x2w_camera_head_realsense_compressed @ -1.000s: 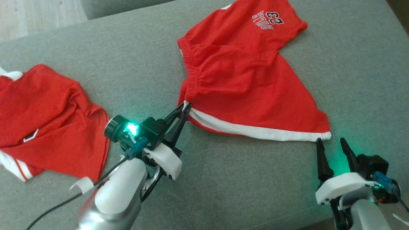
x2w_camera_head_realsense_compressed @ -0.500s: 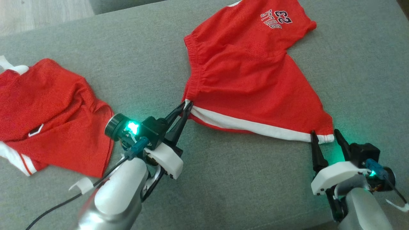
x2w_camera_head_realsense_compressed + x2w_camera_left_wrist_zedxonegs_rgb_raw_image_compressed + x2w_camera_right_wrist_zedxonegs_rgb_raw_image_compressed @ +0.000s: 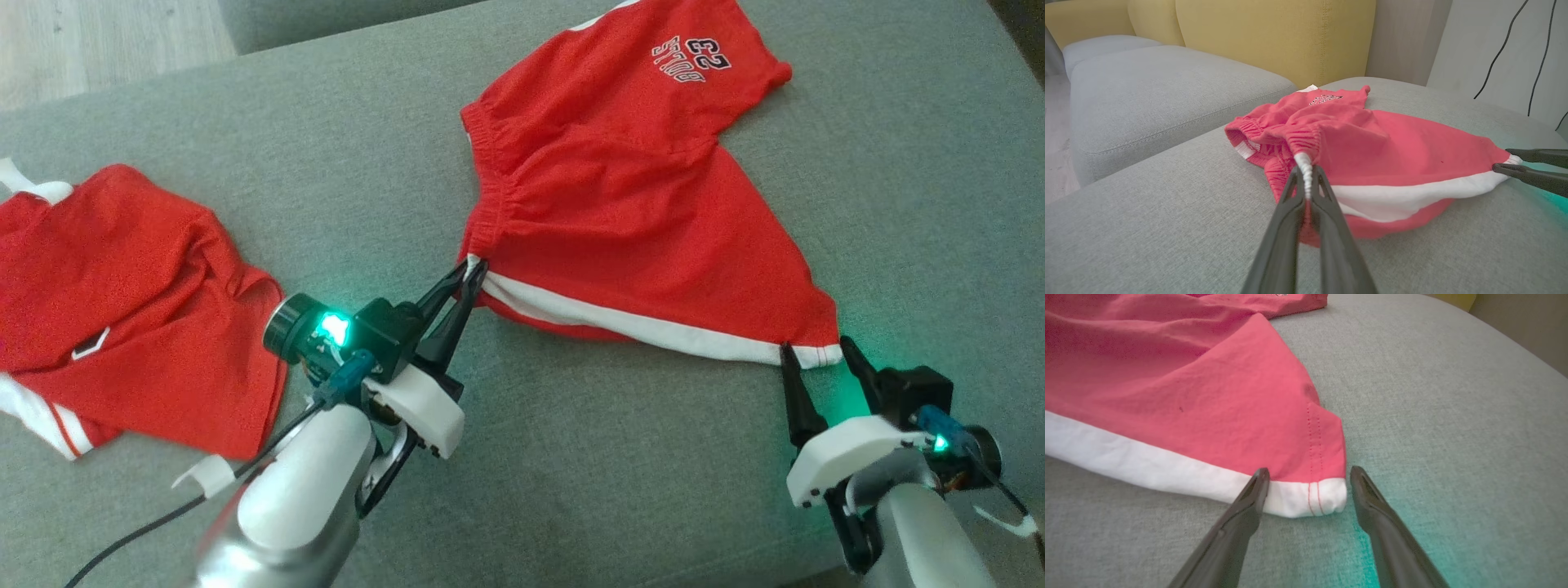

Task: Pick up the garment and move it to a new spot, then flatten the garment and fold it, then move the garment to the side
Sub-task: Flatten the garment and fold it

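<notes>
likely soft, light red shorts (image 3: 637, 204), pinched at waistband corner (image 3: 1303, 161) by left gripper (image 3: 473, 269); right gripper (image 3: 815, 348) spread around near right hem corner (image 3: 1323, 496).

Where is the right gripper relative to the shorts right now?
Head view, lower right: the right gripper is open, its fingers straddling the white-hemmed corner of the red shorts on the grey cushion.

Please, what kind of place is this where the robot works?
Probably a living room: the red shorts lie on a grey upholstered sofa seat, with yellow back cushions behind it and pale wooden floor beside.
</notes>
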